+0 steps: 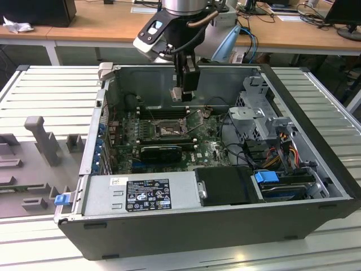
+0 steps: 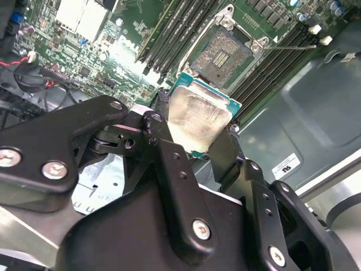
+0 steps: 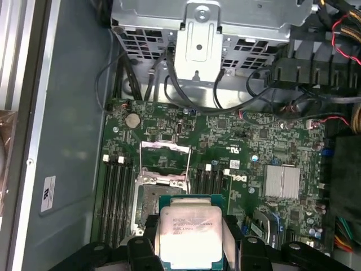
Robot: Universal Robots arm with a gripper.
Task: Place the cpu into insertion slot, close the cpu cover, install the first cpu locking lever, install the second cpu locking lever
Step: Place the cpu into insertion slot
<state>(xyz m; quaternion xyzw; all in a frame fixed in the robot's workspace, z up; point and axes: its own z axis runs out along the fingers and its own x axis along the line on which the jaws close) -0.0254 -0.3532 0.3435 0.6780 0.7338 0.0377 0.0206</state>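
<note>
Cpu (image 3: pixel 190 234) — one, clamped flat between the gripper's (image 2: pixel 194 132) two fingers — hangs over the board just beside the single slot (image 2: pixel 225 53), whose one cover (image 3: pixel 163 145) is swung open.

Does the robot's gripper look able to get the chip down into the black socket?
Probably yes. The gripper holds the cpu over the insertion slot; the cpu cover is swung open, and nothing seems to lie between them.

Robotics lab, open PC case (image 1: pixel 225 226) on slatted alu bench (image 1: pixel 51 90), desks (image 1: pixel 101 22) behind
</note>
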